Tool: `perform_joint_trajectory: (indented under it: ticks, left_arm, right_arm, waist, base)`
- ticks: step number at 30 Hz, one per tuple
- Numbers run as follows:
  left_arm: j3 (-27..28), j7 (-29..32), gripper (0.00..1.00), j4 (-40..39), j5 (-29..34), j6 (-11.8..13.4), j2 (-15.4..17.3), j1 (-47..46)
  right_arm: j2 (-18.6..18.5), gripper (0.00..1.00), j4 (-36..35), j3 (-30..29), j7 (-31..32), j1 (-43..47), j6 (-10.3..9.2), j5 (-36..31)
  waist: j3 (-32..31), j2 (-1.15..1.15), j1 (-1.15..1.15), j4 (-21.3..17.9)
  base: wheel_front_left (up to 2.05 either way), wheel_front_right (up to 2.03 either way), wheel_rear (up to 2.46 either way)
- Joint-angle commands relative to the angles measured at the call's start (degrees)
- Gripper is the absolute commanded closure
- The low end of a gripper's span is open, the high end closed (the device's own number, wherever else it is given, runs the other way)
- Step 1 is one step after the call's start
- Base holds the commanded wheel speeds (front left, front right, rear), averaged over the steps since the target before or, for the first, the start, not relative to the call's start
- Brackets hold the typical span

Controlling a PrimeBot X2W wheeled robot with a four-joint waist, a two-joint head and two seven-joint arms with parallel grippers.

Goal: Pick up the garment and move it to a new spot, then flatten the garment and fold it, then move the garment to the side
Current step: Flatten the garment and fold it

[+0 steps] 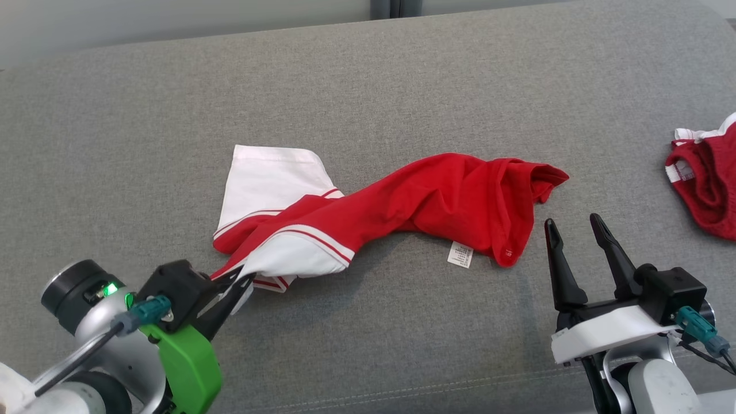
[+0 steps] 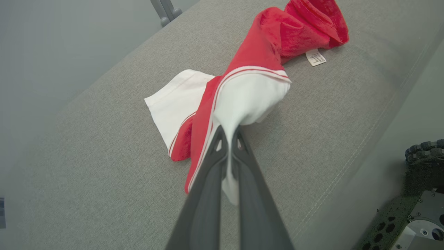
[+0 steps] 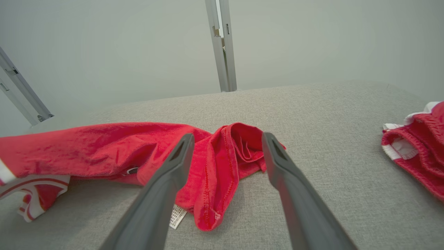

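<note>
The garment [image 1: 437, 201] is a red shirt with white, red-striped sleeves, lying crumpled and stretched across the grey cushion [image 1: 368, 86]. My left gripper [image 1: 238, 286] is shut on the white sleeve edge at the garment's near left end. In the left wrist view the two dark fingers [image 2: 208, 180] pinch the white cloth of the garment [image 2: 249, 90], which rises from the cushion toward them. My right gripper [image 1: 572, 224] stands open just right of the garment's red hem, holding nothing. The right wrist view has the open right gripper [image 3: 225, 139] framing the bunched red hem of the garment [image 3: 222, 166].
A second red and white piece of clothing [image 1: 710, 184] lies at the cushion's right edge, also in the right wrist view as red clothing [image 3: 416, 146]. A white care label [image 1: 460, 254] sticks out near the hem. The cushion's front seam [image 1: 402, 391] runs close to me.
</note>
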Motion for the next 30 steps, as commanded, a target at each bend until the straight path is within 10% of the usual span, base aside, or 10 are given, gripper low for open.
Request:
perform_joint_trajectory:
  ticks: [1, 16, 17, 21, 30]
  left_arm:
    - [0.7, -0.1, 1.00, 1.2, -1.6, -0.4, 0.0, -2.2]
    - [-8.2, -2.6, 1.00, 25.3, -9.7, -2.0, -1.9, -19.8]
    - [-8.6, -3.7, 0.96, 26.7, -10.1, -2.0, -2.0, -21.4]
    - [-10.2, -6.5, 0.00, 32.9, -13.5, -2.0, -2.9, -25.5]
    - [-5.2, -19.1, 0.00, 44.3, -19.4, -1.6, -5.2, -30.5]
  right_arm:
    - [-0.1, 0.00, -0.1, 0.1, -0.1, -0.3, -0.08, 0.3]
    - [-0.2, 0.00, 1.2, 3.0, -0.5, -3.9, -0.08, 1.5]
    - [-0.1, 0.00, 1.2, 3.0, -0.6, -4.0, -0.07, 1.6]
    - [-0.1, 0.00, 1.7, 2.9, -0.8, -4.1, -0.08, 1.8]
    - [-0.2, 0.00, 1.7, 2.7, -1.0, -4.7, -0.08, 1.3]
  waist:
    - [0.2, 0.00, 0.00, 0.0]
    - [3.6, 0.00, 0.00, -4.3]
    - [3.8, 0.00, 0.00, -4.4]
    - [4.2, 0.00, 0.00, -4.6]
    - [4.7, 0.00, 0.00, -3.9]
  base:
    - [0.00, 0.00, 0.00]
    - [0.00, 0.00, 0.00]
    - [0.00, 0.00, 0.00]
    - [0.00, 0.00, 0.00]
    - [0.00, 0.00, 0.00]
